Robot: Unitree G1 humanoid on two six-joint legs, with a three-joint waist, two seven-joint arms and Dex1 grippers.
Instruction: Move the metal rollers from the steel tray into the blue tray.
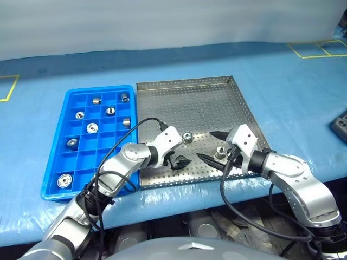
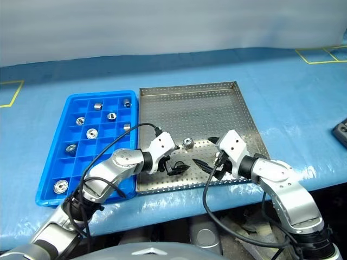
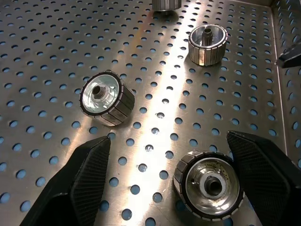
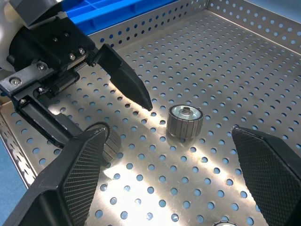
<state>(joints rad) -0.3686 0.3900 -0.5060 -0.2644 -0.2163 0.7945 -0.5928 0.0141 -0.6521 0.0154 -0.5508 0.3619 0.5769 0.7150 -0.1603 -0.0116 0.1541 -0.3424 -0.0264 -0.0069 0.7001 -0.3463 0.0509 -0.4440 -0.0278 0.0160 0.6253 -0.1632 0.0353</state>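
Steel tray (image 1: 190, 103): centre of the blue-covered table; perforated floor, low rim keeps the loose parts in.
Blue tray (image 1: 54, 162): touching its left edge, a short carry; eight rollers sit one to a compartment.
Metal rollers (image 1: 187, 137): four left, all in the near part of the steel tray; one on its side.
Left gripper (image 1: 180, 162): jaws wide, empty; low over the near-edge roller (image 3: 209, 185), which sits between its fingers; likely next pick.
Right gripper (image 1: 213, 146): spread wide, empty; a roller (image 1: 221, 152) between its fingers.
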